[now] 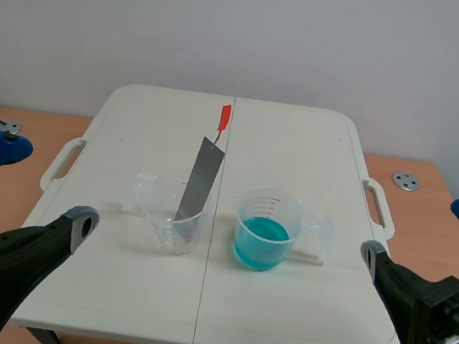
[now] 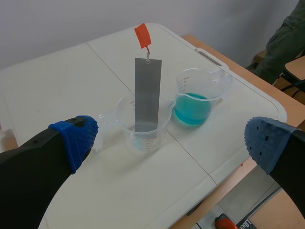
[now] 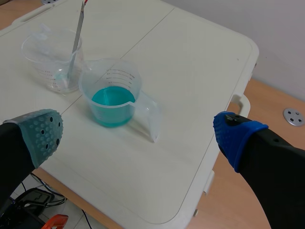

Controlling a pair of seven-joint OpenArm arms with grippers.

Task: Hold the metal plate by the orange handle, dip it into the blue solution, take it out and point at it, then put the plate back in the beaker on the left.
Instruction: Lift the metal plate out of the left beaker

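Observation:
A grey metal plate [image 1: 199, 178] with an orange handle [image 1: 224, 117] stands leaning in the clear left beaker [image 1: 173, 220]. To its right a second clear beaker [image 1: 266, 228] holds blue solution [image 1: 261, 238]. The left wrist view shows the plate [image 2: 147, 93], its orange handle [image 2: 142, 35], the left beaker [image 2: 145, 129] and the blue-solution beaker [image 2: 194, 102] ahead of my open left gripper [image 2: 167, 143]. My right gripper [image 3: 138, 131] is open too, with the blue beaker [image 3: 112, 93] and the plate's beaker [image 3: 52, 59] ahead of it. Both grippers hang near the table's front corners, apart from the beakers.
The white folding table [image 1: 211, 306] has handles at both sides and stands on a wooden surface [image 1: 421, 178]. A round metal disc [image 1: 405, 180] lies at the back right. A dark green object [image 2: 286, 38] stands beyond the table in the left wrist view.

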